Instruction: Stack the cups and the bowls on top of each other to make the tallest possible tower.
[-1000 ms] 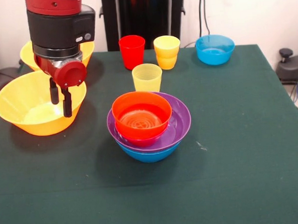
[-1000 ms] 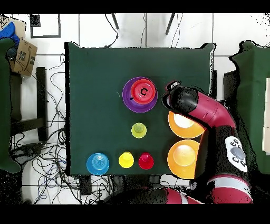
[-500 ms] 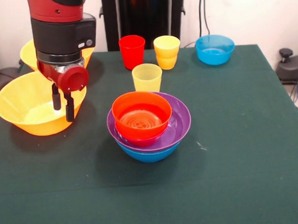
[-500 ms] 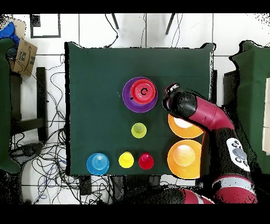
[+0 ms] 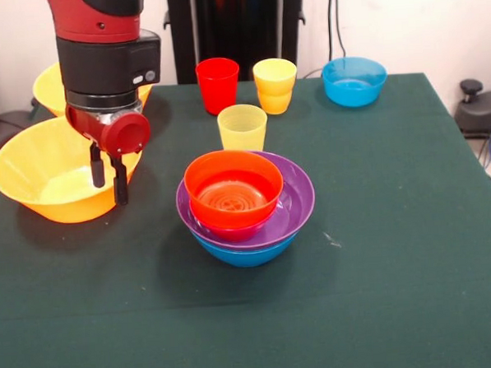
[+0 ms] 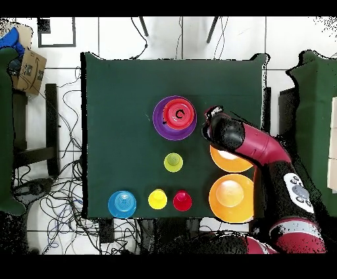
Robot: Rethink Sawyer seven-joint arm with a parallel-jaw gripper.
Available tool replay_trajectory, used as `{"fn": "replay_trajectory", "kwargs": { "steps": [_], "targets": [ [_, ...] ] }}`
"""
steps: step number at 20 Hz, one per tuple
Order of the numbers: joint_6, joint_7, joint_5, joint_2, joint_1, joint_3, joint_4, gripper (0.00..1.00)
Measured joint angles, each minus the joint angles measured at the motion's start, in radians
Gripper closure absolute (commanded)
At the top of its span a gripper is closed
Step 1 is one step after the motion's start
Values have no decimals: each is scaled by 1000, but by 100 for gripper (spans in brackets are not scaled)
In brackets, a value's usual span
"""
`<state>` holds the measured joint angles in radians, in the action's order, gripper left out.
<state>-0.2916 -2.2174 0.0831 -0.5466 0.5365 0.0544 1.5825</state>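
Note:
The tower stands mid-table: an orange-red bowl (image 5: 233, 185) nested in a wide purple bowl (image 5: 294, 202), which sits on a blue bowl (image 5: 245, 252); in the overhead view the tower (image 6: 175, 117) shows too. My gripper (image 5: 108, 181) hangs open by the right rim of the near large yellow bowl (image 5: 44, 182), left of the tower. From above, the gripper (image 6: 210, 122) sits between the tower and that bowl (image 6: 230, 160). A pale yellow cup (image 5: 243, 128) stands behind the tower. Further back are a red cup (image 5: 217, 84) and an orange-yellow cup (image 5: 275, 85).
A second large yellow bowl (image 5: 49, 85) sits behind the arm at the back left. A light-blue bowl (image 5: 354, 81) stands at the back right. The green table (image 5: 381, 251) ends near the light-blue bowl's right side.
The gripper has shifted slightly right and lower in the front view, from over the near yellow bowl's inside toward its right rim. No cup or bowl has moved.

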Motion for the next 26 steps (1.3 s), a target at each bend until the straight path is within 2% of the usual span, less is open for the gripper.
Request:
{"fn": "replay_trajectory", "kwargs": {
  "steps": [9, 10, 20, 26],
  "targets": [
    [0, 0, 38, -3, 16, 9, 40, 0],
    [0, 0, 43, -3, 19, 9, 47, 100],
    [-1, 0, 65, -5, 18, 10, 53, 100],
    [-35, 0, 65, -30, 18, 9, 53, 100]
  ]
}}
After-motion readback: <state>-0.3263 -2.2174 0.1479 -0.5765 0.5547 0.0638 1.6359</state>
